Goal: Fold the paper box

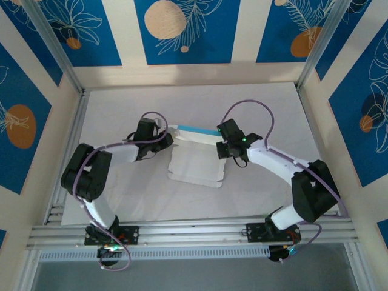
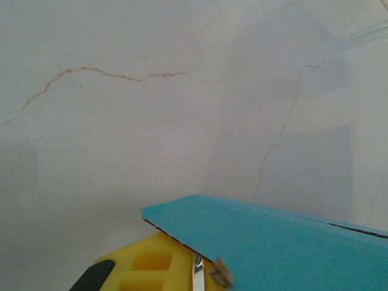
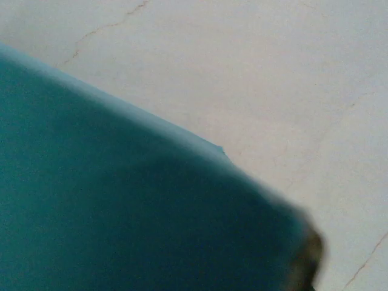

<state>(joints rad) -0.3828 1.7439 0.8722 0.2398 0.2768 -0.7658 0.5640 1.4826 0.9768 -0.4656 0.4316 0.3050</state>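
Box: the paper box (image 1: 195,163) lies mid-table, white face up, between the arms.
Done: only its 12 o'clock flap (image 1: 197,131) stands raised, blue side showing.
To do: the side and near flaps lie flat, so I judge most folds remain.
Left gripper (image 1: 162,138): at the sheet's 10 o'clock, with a yellow finger (image 2: 145,267) under the flap. I cannot tell its grip.
Right gripper (image 1: 223,145): at 2 o'clock, pressed together at the flap's end.
Surface: white table (image 1: 121,109) with thin cracks (image 2: 91,70).
Room: blue leaf-print panels (image 1: 182,30).
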